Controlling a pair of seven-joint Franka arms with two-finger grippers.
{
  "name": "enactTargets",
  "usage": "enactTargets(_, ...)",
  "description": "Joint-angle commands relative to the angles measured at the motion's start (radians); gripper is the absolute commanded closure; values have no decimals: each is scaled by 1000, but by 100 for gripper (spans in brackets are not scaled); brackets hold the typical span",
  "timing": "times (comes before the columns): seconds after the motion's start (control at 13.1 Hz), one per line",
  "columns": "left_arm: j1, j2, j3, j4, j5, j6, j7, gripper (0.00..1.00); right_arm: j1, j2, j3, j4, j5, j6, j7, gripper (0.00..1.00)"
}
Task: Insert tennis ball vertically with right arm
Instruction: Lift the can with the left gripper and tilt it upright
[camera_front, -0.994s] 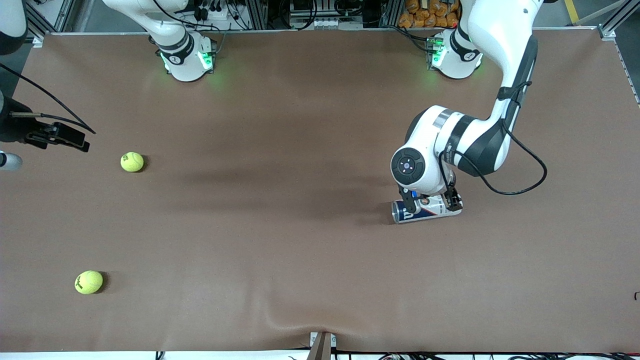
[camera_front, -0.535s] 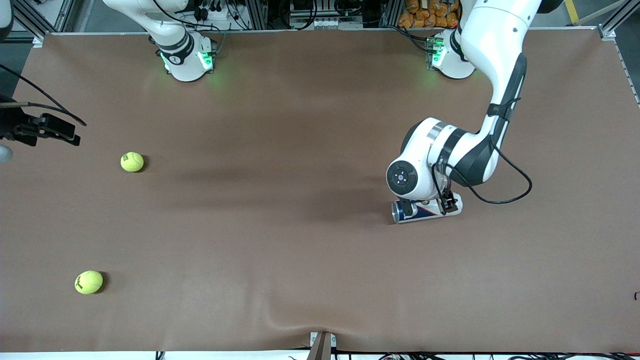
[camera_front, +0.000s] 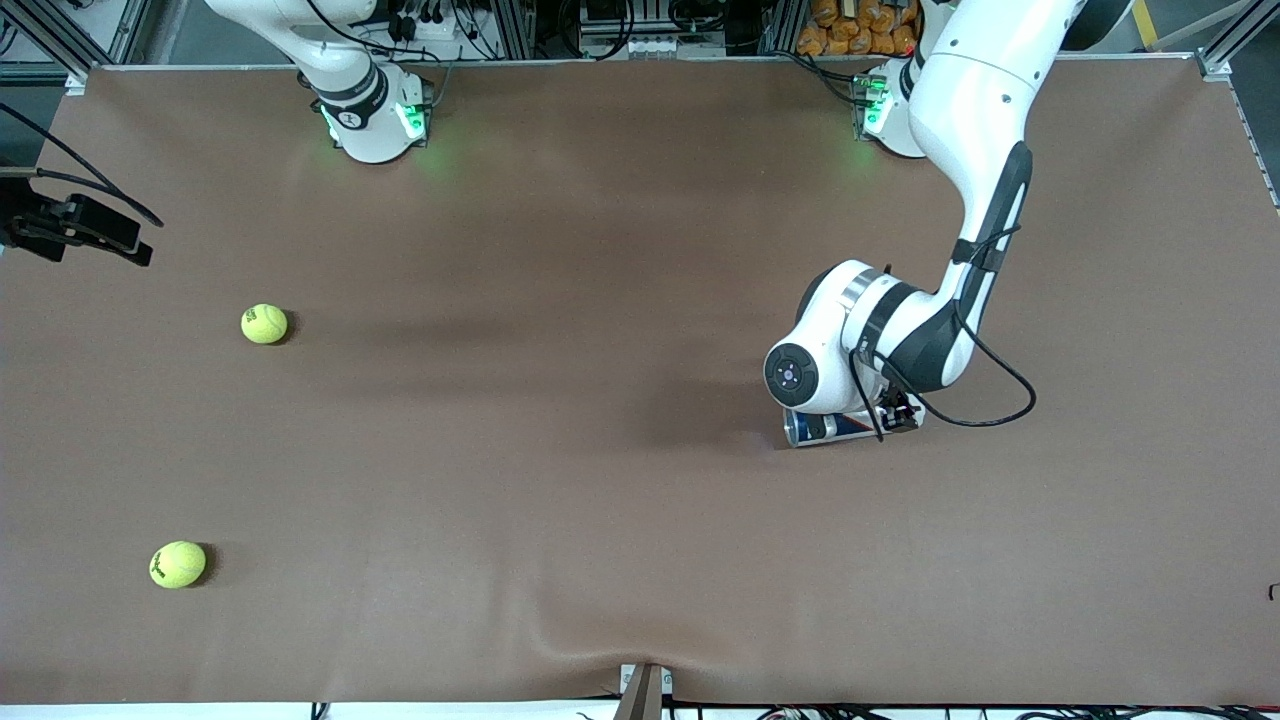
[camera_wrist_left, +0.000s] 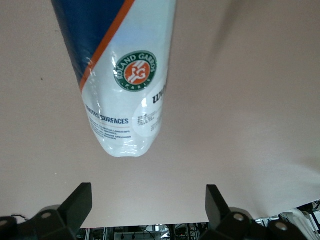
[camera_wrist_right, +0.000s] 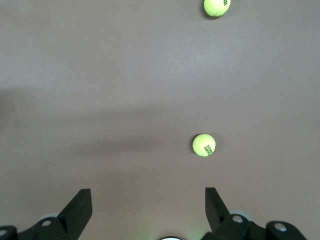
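Front view gives me the can (camera_front: 850, 426) lying on its side on the table (camera_front: 600, 500), long axis running along the table's length, its round dark end turned toward the right arm's end of the table. My left gripper (camera_front: 862, 418) is down right over the can, toward its other end, and most of the can is hidden under the wrist; I cannot tell from here whether a finger touches it. On the left wrist view the can (camera_wrist_left: 120, 75) lies lengthwise ahead of the gripper (camera_wrist_left: 148, 202), its rounded white end pointing back at the gap between the fingers (camera_wrist_left: 80, 200); those fingers stand spread wide, nothing between them, and the can's end stops short of the tips. The right arm (camera_front: 330, 60) comes from its base and leaves the frame, with only its wrist hardware showing at the table's edge at its own end. On the right wrist view the right gripper (camera_wrist_right: 148, 202) is also spread wide and holds nothing, hanging well above bare table. One ball (camera_wrist_right: 204, 145) lies on the table a little ahead of it, off to one finger's side, and the second ball (camera_wrist_right: 216, 6) lies much farther on along the same side. Both balls (camera_front: 264, 324) (camera_front: 177, 564) sit well apart from the can and the left gripper.
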Motion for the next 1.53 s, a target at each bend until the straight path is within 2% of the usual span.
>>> enactTargets(0.0,14,29,3,15,24,38,-39,0,-5,-28,2,-43,19,1,20,0)
enactTargets(0.15,15,50,3,17,26,72,-40,0,-5,-32,2,-58,19,2,20,0)
enactTargets(0.46,5,75,1,20,110,75,-39,0,-10,-40,0,-77,19,7,20,0)
enactTargets(1.45,14,135,-2,15,110,149,-34,0,-6,-35,0,-71,18,38,17,0)
